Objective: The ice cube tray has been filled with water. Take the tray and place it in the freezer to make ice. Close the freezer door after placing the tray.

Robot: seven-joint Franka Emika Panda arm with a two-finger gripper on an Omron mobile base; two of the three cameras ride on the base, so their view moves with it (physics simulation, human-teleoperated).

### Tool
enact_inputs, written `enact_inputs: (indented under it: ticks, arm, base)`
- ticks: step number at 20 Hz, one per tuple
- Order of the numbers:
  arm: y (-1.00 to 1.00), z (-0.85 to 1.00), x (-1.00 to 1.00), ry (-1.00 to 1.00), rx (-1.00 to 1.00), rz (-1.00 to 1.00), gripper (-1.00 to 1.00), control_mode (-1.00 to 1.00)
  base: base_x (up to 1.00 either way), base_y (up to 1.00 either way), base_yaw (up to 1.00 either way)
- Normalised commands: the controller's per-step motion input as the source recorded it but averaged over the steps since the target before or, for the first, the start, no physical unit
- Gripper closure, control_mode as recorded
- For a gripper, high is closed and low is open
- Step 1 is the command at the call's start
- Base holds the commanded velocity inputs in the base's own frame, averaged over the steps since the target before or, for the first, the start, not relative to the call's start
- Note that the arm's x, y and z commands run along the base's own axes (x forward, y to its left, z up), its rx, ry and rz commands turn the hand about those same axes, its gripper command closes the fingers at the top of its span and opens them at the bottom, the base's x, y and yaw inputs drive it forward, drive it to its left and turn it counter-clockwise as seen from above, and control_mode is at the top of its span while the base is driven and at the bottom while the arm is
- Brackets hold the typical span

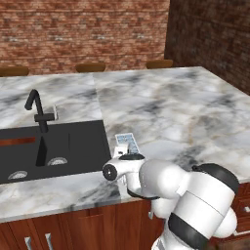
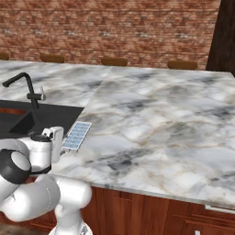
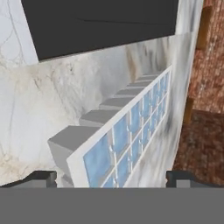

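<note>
The ice cube tray (image 1: pixel 128 142) lies flat on the marble counter, just right of the sink. It is white, with two rows of pale-blue cells of water (image 3: pixel 98 159). My gripper (image 3: pixel 111 179) is open and sits low at the tray's near end, one dark fingertip (image 3: pixel 41 178) on each side of it. Neither tip visibly touches it. In the right base view the tray (image 2: pixel 77 135) lies just right of my white hand. The freezer and its door are out of view.
A black sink (image 1: pixel 49 146) with a black faucet (image 1: pixel 39 110) lies left of the tray. The marble counter (image 2: pixel 156 119) spreads wide to the right and back. Behind it are chair backs (image 2: pixel 114 61) and a brick wall. Wooden cabinet fronts (image 1: pixel 73 229) run below the counter edge.
</note>
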Motion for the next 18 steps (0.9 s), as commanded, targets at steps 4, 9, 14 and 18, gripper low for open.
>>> enact_inputs:
  ticks: [4, 9, 14, 18]
  arm:
    - [0.00, -0.41, 0.25, 0.09, 0.00, 0.07, -1.00, -1.00]
    - [0.00, -0.55, 0.35, 0.14, 0.01, 0.03, -1.00, -1.00]
    - [0.00, -0.68, 0.09, 0.15, 0.01, 0.00, 1.00, -1.00]
    - [0.09, -0.50, 0.00, 0.09, 0.00, 0.00, 1.00, -1.00]
  base:
    - [0.00, 0.00, 0.00]
    - [0.00, 0.00, 0.00]
    - [0.00, 0.00, 0.00]
    - [0.00, 0.00, 0.00]
